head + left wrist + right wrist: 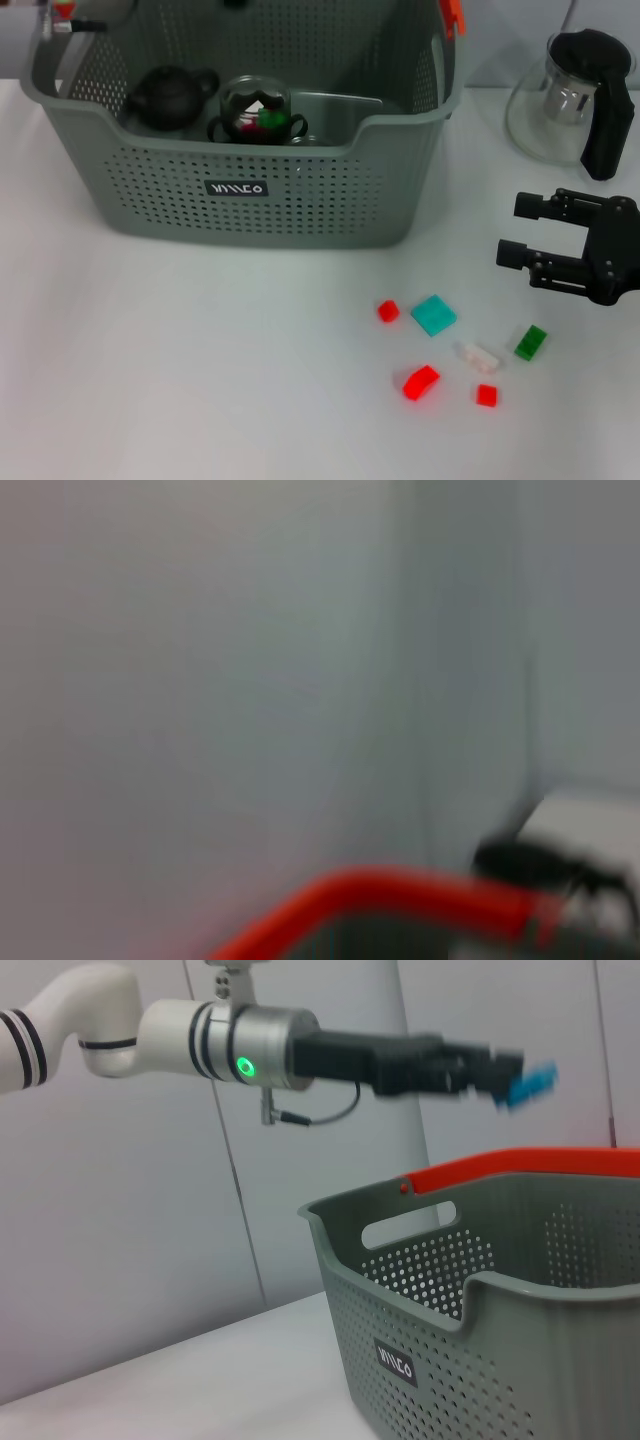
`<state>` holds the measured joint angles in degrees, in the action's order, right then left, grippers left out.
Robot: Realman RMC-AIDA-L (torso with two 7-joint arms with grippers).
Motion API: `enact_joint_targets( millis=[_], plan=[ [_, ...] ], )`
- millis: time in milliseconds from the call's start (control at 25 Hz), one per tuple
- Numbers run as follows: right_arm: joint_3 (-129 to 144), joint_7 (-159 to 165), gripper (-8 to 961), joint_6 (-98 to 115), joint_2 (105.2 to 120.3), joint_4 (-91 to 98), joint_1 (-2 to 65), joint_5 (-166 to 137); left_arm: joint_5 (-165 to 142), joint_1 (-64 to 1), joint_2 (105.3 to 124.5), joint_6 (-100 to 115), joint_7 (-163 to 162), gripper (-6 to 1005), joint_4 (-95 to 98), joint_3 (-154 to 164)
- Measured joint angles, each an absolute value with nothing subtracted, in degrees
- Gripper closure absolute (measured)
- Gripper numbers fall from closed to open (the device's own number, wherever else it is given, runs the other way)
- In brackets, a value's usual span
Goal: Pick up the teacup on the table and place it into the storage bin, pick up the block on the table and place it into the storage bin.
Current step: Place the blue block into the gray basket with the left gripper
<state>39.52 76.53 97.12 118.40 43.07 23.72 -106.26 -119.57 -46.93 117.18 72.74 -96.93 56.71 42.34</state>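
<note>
- Storage bin: grey perforated basket at the far left-centre of the white worktop, logo label facing the head camera; its long axis runs left to right.
- Bin contents: a dark teapot and beside it a clear teacup with black handles, holding red and green pieces.
- Loose blocks on the worktop, in front of the bin's right end: small red cube, teal square block, red curved block, pale long block (long axis slanted), small red block, green block.
- Right tool: black, above the worktop right of the blocks, fingers wide apart and pointing left, holding nothing; the green block lies nearest, just below it.
- Left tool: seen from the right wrist camera, raised above the bin's orange-trimmed rim, closed on a small blue block.
- Glass kettle: far right, behind the right tool.
</note>
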Motion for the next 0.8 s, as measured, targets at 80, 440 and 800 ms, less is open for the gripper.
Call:
enact_joint_targets(
  millis=[80, 440, 800],
  plan=[
    [39.5, 76.5, 212, 97.1, 118.4, 43.1, 23.7, -106.3, -125.0, -47.1, 117.64, 69.0, -100.1, 621, 57.2, 44.9],
    [39.7, 76.6, 212, 96.7, 118.41, 43.1, 24.2, -106.3, -136.9, -47.3, 119.41, 59.5, -105.5, 602, 56.9, 52.4],
    [39.5, 76.6, 212, 96.9, 118.43, 43.1, 24.1, -106.3, -144.9, -49.0, 120.35, 55.9, -112.7, 573, 55.7, 57.4]
  ],
)
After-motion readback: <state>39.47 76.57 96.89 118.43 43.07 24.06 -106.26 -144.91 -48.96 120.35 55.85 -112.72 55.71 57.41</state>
